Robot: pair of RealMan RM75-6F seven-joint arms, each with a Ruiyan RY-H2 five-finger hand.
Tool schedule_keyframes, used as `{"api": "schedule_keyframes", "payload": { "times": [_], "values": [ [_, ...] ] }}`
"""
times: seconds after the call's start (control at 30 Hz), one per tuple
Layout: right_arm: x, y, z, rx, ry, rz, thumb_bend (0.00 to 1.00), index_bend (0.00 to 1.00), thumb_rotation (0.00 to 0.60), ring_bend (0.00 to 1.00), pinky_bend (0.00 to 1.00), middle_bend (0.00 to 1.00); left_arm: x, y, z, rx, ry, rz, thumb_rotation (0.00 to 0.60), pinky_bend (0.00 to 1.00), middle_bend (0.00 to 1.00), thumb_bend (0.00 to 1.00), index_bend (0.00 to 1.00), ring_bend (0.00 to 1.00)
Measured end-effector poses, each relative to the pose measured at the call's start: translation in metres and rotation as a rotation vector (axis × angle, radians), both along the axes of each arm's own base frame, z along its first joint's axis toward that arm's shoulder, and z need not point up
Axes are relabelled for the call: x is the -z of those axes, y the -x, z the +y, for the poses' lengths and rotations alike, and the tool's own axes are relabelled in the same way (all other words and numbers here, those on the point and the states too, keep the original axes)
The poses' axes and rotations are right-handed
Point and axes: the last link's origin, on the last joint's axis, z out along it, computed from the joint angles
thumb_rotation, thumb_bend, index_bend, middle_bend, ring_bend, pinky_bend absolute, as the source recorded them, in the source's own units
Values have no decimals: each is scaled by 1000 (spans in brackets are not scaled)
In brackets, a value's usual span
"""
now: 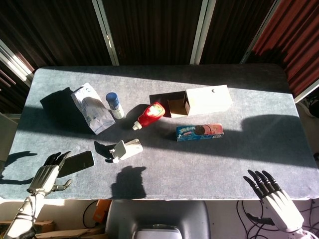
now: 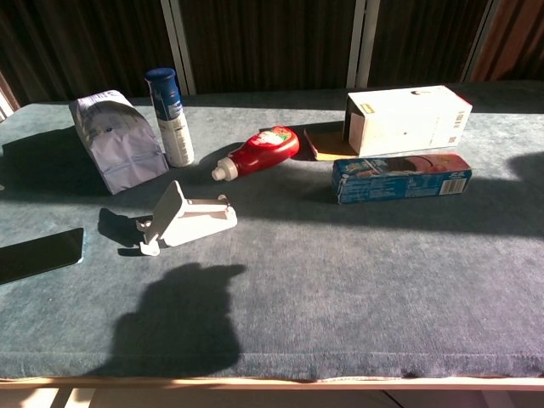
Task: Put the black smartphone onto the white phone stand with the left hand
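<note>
The black smartphone (image 1: 76,163) lies flat near the table's front left edge; the chest view shows the smartphone (image 2: 38,254) at its far left. The white phone stand (image 1: 125,149) sits to its right, its back plate tilted up; in the chest view the stand (image 2: 185,218) is left of centre. My left hand (image 1: 48,175) hovers at the phone's left end with its fingers spread over the edge and nothing in its grasp. My right hand (image 1: 271,195) is open past the front right edge of the table. Neither hand shows in the chest view.
Behind the stand are a white bag (image 1: 92,108), a blue-capped bottle (image 1: 114,105) and a red ketchup bottle (image 1: 150,115) lying down. An open white carton (image 1: 205,100) and a blue biscuit box (image 1: 199,132) sit right of centre. My shadow falls on the grey table (image 1: 164,174).
</note>
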Motion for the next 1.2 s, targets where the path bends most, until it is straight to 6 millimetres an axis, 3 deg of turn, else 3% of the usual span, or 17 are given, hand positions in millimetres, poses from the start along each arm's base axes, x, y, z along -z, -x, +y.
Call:
{"api": "schedule_keyframes", "payload": {
  "times": [0.33, 0.6, 0.8, 0.9, 1.2],
  "values": [
    [-2, -1, 1, -4, 2, -11, 249, 0, 600, 0, 0, 0, 38, -3, 21, -52, 62, 274, 600, 0, 45, 270, 24, 0],
    [-2, 0, 1, -5, -4, -8, 249, 0, 600, 0, 0, 0, 61, -11, 36, -113, 89, 406, 593, 0, 143, 267, 64, 0],
    [-2, 0, 0, -4, -6, -3, 249, 0, 600, 0, 0, 0, 69, -20, 44, -131, 80, 423, 589, 4, 199, 263, 97, 10],
    [-2, 0, 1, -4, -5, -4, 249, 0, 600, 0, 0, 0, 71, -22, 46, -145, 88, 413, 545, 12, 215, 259, 116, 21],
    [-2, 0, 0, -2, -5, -3, 249, 0, 600, 0, 0, 0, 75, -31, 56, -178, 122, 359, 542, 21, 246, 255, 148, 46]
  ]
}}
